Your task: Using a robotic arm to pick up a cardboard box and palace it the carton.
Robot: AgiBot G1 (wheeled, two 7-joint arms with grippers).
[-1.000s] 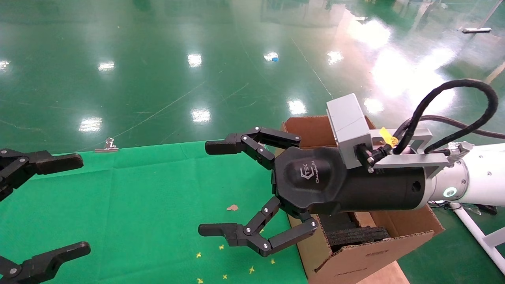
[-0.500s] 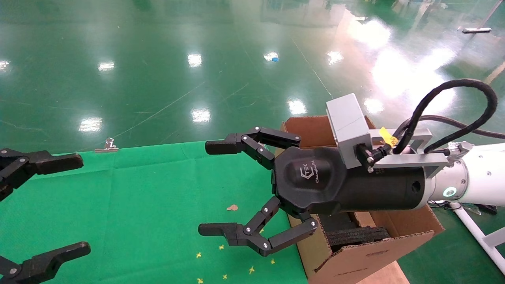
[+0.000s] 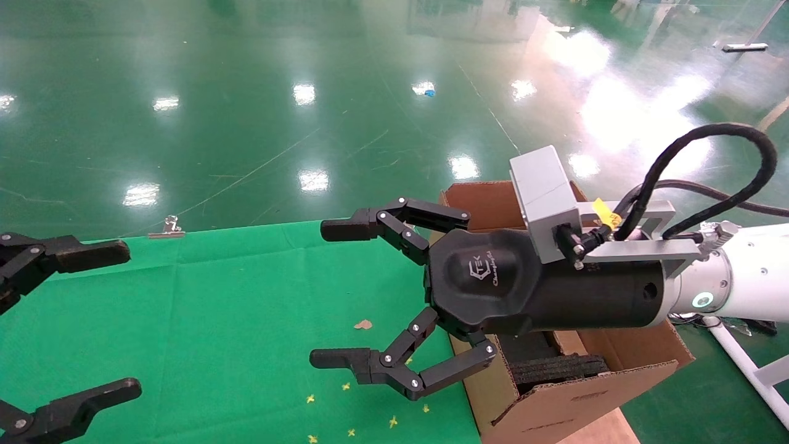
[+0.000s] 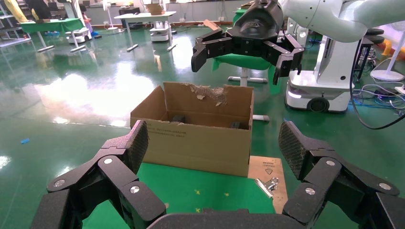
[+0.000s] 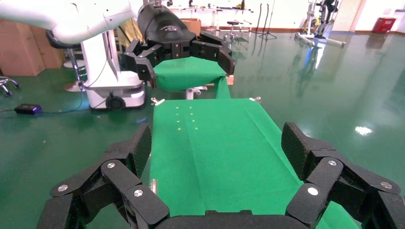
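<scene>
**2 open grippers, a carton in sight**

At the left edge of the green tabletop [image 3: 203,296] our left gripper [image 3: 61,320] hangs parked, fingers spread, holding nothing. To its right the right gripper [image 3: 376,302] on the robotic arm [image 3: 739,277] hovers, fingers wide apart and empty. We cannot find the cardboard box in the head or left wrist views. We expect it to be light and stiff, slippery where taped, best pinched across its broad faces. Rightmost, the carton [image 3: 555,401] stands off the tabletop's edge; its upright flaps demand a high approach.
</scene>
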